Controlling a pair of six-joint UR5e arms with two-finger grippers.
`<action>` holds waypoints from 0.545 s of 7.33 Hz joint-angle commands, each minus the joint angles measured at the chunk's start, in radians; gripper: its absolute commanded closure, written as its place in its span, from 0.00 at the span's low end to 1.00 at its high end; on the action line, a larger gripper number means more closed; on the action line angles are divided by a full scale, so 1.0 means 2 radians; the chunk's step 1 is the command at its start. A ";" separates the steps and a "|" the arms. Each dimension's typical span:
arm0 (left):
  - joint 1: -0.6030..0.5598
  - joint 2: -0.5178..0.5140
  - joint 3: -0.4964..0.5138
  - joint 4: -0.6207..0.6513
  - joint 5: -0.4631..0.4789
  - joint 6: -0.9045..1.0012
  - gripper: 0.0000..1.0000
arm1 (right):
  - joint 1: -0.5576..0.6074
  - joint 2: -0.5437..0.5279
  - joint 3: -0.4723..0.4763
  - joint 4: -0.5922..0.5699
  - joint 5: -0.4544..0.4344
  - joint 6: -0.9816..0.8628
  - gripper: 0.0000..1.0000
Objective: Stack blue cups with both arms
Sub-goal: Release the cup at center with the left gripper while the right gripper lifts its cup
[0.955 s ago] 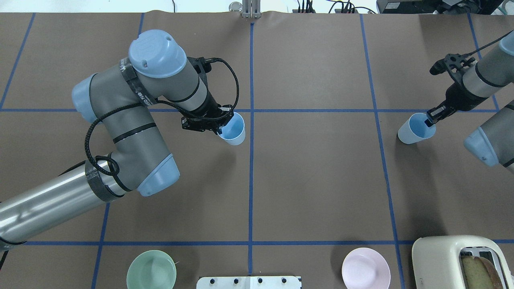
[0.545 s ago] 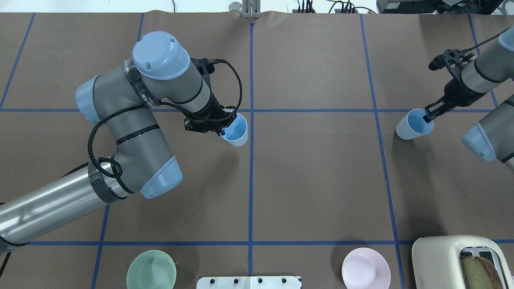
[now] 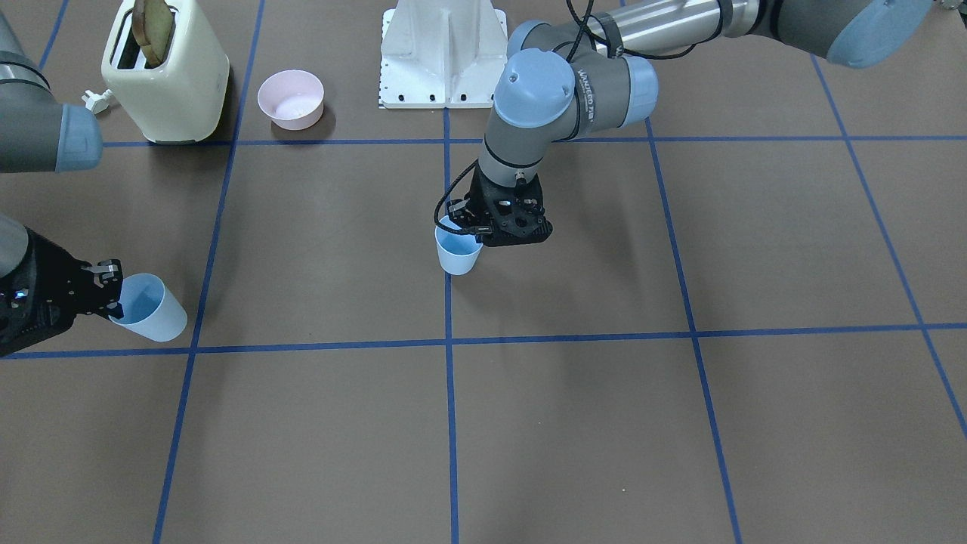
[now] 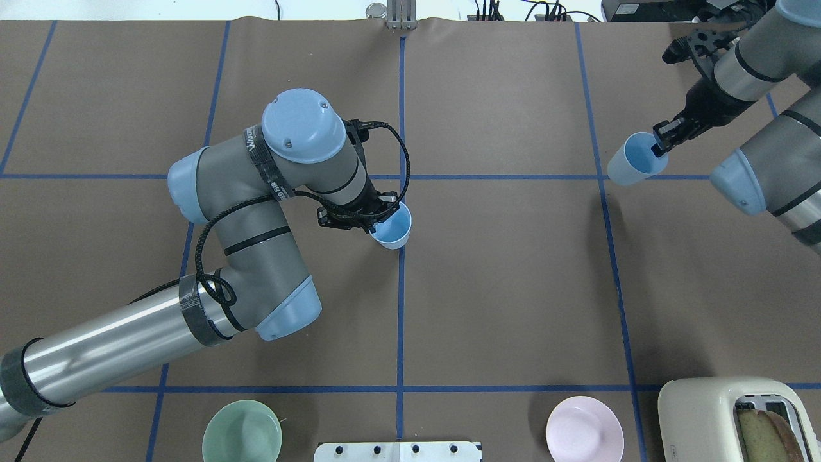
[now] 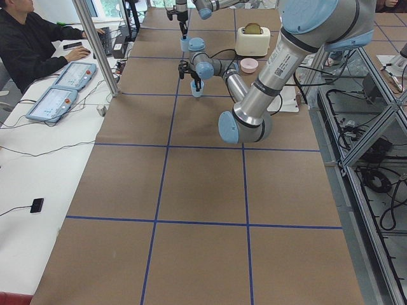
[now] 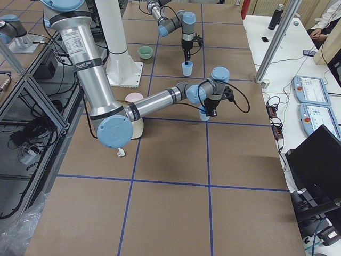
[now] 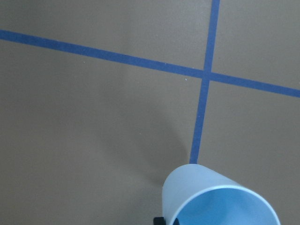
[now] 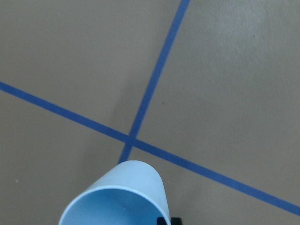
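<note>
Nearest the robot's base we see a shallow mint-green plastic bowl (image 4: 242,431), a shallow pink plastic bowl (image 4: 584,428) and a cream two-slot toaster (image 4: 712,410) with a slice of bread in it. All three sit well apart from the work.

Farther out, about the middle of the brown paper-covered table (image 4: 513,289), the black two-finger left gripper (image 4: 377,220) pinches the rim of a small light-blue tapered plastic cup (image 4: 394,232), one finger inside the wall and one outside. The cup stands upright, mouth up, on a blue tape line (image 4: 401,308). We cannot tell whether its base touches the paper. We judge it is kept upright and central to serve as the receiver.

Farthest out, toward the table's edge on the robot's right, the black two-finger right gripper (image 4: 658,147) nips the rim of the second light-blue cup (image 4: 628,165) in the same way. This cup hangs tilted, base pointing away from the wrist. Its shadow lies off to one side, so we take it to be lifted clear.

The two cups are well apart. A rim pinch leaves the tapered base bare, which we think nesting calls for. The finger inside the receiving cup may get in the way.
</note>
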State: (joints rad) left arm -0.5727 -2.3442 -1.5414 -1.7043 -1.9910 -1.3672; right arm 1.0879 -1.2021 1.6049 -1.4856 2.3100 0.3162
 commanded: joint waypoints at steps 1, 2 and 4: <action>0.008 -0.006 0.011 -0.004 0.009 0.002 1.00 | 0.001 0.046 0.004 -0.038 0.002 0.043 1.00; 0.009 -0.007 0.014 -0.004 0.009 0.001 1.00 | -0.001 0.057 0.004 -0.039 0.002 0.049 1.00; 0.011 -0.008 0.014 -0.005 0.009 0.003 0.83 | -0.008 0.071 0.005 -0.040 0.003 0.075 1.00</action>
State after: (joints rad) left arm -0.5535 -2.3583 -1.5142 -1.7122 -1.9727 -1.3638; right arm 1.0801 -1.0818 1.6128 -1.5625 2.3150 0.4307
